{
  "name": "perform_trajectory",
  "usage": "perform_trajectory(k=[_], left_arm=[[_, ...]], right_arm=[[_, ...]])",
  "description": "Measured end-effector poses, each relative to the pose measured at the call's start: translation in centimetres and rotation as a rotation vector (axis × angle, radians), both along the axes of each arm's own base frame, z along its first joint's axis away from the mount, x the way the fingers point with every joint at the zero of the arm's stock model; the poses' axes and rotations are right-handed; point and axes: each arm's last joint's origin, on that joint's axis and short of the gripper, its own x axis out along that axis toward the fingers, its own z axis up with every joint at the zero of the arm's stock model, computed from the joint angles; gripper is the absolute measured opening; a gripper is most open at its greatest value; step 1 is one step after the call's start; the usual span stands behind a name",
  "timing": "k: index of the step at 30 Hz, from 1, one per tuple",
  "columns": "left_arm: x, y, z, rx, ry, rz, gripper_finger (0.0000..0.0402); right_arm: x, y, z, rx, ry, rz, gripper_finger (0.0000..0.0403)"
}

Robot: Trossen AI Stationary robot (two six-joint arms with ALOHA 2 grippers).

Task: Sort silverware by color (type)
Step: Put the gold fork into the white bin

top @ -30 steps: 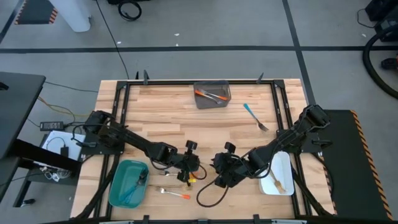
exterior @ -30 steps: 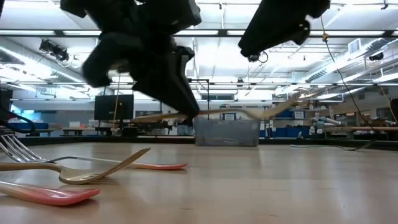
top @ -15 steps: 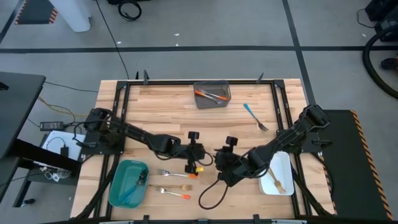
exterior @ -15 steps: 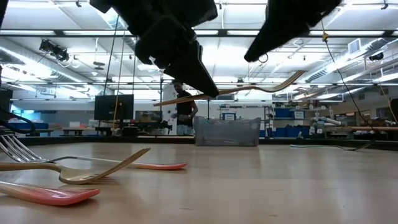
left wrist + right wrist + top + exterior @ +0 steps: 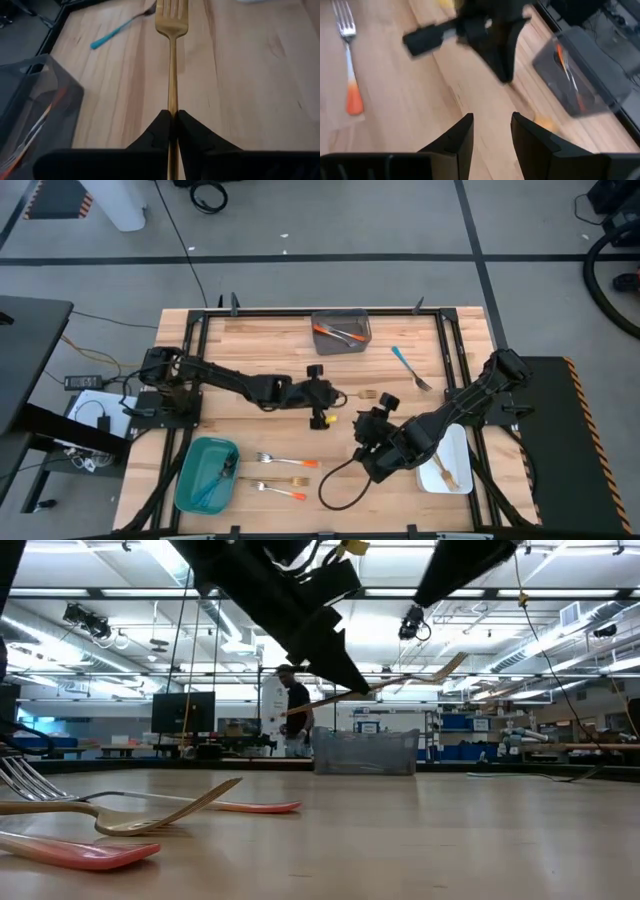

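The left tool (image 5: 171, 122) is pinching a gold fork (image 5: 172, 30), the right tool (image 5: 492, 130) is spread, and other forks (image 5: 282, 472) are waiting on the table (image 5: 260, 350).

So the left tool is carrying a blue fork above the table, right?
Not quite: the fork is gold, not blue, as the left wrist view shows. The left tool does hold it by the handle above the table.
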Motion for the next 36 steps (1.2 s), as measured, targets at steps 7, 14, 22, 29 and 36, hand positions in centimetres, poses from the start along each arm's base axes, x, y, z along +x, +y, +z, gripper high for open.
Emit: perform_trajectory(k=[7, 14, 22, 29, 36], left_arm=[[0.6, 1.7, 0.7, -0.051, -0.082, -0.039, 0.0029], [1.3, 1.4, 1.6, -0.048, -0.214, -0.073, 0.0029], [2.1, 1.5, 4.6, -0.022, -0.534, -0.084, 0.0029], [2.0, 1.3, 7.0, -0.023, -0.78, -0.106, 0.0029], [1.8, 1.3, 8.1, -0.026, -0.901, -0.113, 0.0029]], right_arm=[[-3.4, 0.3, -0.6, -0.012, -0.027, -0.105, 0.0138], [-5.2, -0.5, -1.3, 0.077, -0.13, -0.149, 0.0138], [-6.3, -1.5, 0.3, -0.057, -0.414, -0.192, 0.0135], [-7.2, -1.9, 2.5, -0.241, -0.609, -0.185, 0.0128], [-6.6, -1.7, 3.7, -0.343, -0.637, -0.184, 0.0128]])
